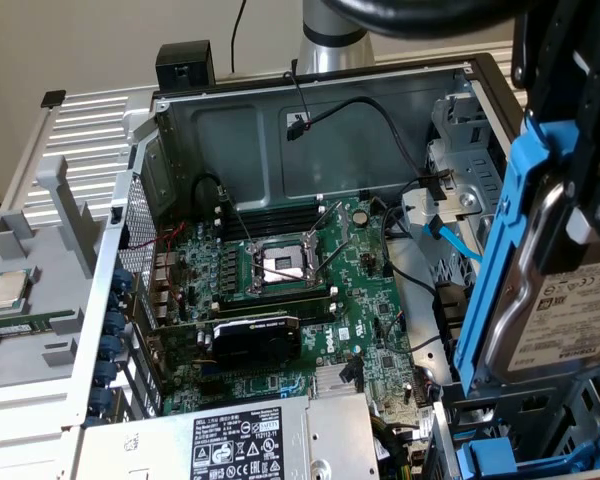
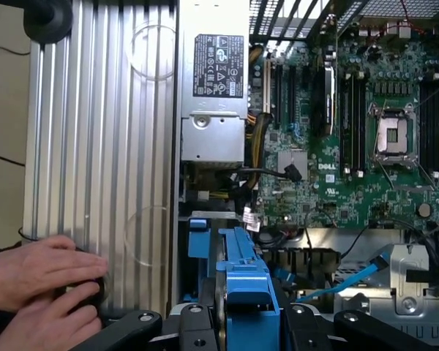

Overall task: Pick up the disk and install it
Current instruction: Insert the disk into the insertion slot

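The disk (image 1: 565, 320), a grey drive with a white barcode label in a blue plastic carrier frame, hangs upright at the exterior view's right, above the drive bay corner of the open computer case (image 1: 170, 130). My gripper (image 1: 570, 150) comes down on it from above, black and shut on the disk. The wrist view looks down along the carrier's blue edge (image 2: 243, 281), which is clamped between the black fingers (image 2: 194, 325), with the drive bay (image 2: 197, 241) and its blue rails just below.
The motherboard (image 1: 280, 280) with its bare processor socket lies in the case. A silver power supply (image 1: 240, 445) sits at the front, and a blue data cable (image 1: 458, 240) runs by the bay. A small silver chip (image 1: 5, 288) rests outside. A person's hands (image 2: 36, 285) lie on the ribbed panel.
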Available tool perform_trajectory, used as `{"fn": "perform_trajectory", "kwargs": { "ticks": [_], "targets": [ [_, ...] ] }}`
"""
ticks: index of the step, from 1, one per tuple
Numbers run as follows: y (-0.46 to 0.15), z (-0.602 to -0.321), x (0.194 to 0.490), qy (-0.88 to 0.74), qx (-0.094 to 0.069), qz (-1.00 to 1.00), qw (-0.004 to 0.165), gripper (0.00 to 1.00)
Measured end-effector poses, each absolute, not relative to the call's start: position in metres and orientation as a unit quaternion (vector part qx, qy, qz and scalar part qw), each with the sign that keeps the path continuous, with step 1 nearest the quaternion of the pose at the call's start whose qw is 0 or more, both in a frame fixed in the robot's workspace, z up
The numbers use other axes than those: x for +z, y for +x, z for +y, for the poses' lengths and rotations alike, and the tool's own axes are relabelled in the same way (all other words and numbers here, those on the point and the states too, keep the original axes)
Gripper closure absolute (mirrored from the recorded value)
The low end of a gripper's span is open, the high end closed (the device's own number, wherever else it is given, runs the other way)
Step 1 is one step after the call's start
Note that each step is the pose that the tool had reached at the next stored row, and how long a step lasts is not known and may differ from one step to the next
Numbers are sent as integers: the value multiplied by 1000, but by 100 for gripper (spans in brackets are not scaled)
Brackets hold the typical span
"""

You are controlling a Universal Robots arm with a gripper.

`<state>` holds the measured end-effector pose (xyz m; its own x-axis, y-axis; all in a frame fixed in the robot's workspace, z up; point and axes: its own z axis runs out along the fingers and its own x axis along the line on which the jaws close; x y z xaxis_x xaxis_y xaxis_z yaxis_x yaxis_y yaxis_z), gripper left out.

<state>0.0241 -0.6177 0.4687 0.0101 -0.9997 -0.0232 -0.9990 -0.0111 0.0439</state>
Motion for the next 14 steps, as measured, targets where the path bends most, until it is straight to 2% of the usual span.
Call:
{"fn": "perform_trajectory", "kwargs": {
  "ticks": [14],
  "targets": [
    [23, -614, 467, 709, -23, -705, 8, 63]
  ]
}}
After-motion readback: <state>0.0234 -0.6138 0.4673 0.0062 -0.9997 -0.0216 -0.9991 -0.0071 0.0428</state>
